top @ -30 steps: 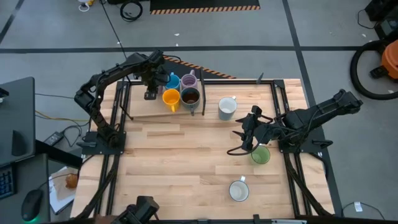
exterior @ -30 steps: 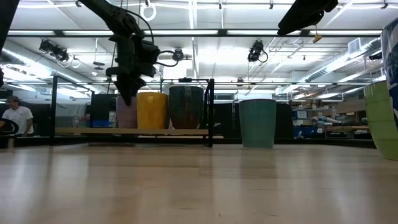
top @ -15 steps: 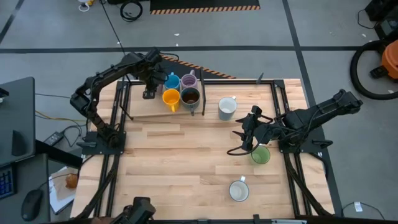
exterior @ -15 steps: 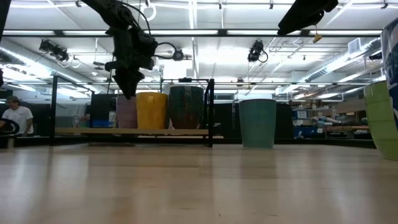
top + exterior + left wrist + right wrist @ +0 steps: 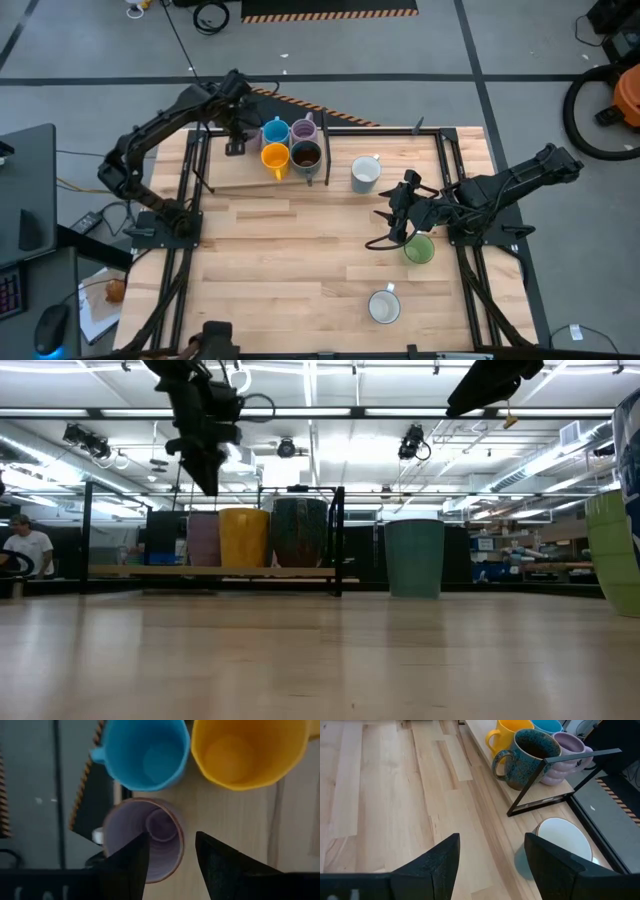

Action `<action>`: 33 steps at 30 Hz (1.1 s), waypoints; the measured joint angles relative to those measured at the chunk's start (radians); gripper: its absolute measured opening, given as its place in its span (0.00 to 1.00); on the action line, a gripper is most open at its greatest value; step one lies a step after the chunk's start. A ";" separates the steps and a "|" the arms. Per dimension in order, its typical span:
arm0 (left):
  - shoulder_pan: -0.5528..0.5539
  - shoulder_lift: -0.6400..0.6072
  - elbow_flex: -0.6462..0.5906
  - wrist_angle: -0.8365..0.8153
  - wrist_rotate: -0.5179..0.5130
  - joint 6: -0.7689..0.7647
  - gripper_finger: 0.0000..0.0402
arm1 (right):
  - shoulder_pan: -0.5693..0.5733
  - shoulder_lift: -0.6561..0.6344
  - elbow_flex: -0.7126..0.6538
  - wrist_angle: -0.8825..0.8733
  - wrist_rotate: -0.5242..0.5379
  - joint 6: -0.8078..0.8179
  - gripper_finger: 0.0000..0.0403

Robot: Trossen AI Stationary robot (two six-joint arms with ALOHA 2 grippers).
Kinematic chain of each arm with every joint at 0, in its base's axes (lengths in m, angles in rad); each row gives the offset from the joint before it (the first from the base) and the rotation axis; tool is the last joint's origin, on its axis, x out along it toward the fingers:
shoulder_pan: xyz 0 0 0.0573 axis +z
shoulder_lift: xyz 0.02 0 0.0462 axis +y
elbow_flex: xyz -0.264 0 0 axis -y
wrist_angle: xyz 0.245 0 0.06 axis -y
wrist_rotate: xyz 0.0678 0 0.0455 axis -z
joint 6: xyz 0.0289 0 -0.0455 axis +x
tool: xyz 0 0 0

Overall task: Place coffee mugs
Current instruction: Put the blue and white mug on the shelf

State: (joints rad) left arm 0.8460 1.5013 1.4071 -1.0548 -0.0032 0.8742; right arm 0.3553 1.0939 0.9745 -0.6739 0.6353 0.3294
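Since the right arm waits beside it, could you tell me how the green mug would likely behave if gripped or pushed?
The green mug looks rigid and glazed, so probably slippery to the right gripper. It stands upright on the table, so a low push should slide it; a push near the rim might tip it.

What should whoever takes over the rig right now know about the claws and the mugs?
Left claw: open, empty, hovering over a lilac mug on the rack.
Right claw: open, empty, over the table beside the green mug.
Done: five mugs on the rack: that lilac mug, blue mug, orange mug, dark brown mug, second lilac mug.
Left: green mug, white mug beside the rack, second white mug past the green one, all loose on the table.
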 joint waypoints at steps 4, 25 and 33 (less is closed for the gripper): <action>-0.034 -0.036 0.000 0.024 -0.004 -0.034 0.42 | -0.005 0.000 0.000 0.000 0.000 -0.008 0.57; -0.405 -0.079 -0.003 0.028 0.066 -0.522 0.42 | -0.019 0.000 0.000 0.019 -0.007 -0.108 0.57; -0.560 -0.097 -0.146 0.214 0.161 -0.548 0.42 | -0.019 0.000 0.000 0.020 -0.034 -0.085 0.57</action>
State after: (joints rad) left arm 0.2863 1.4046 1.2607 -0.8407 0.1578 0.3263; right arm 0.3366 1.0939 0.9744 -0.6540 0.6013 0.2448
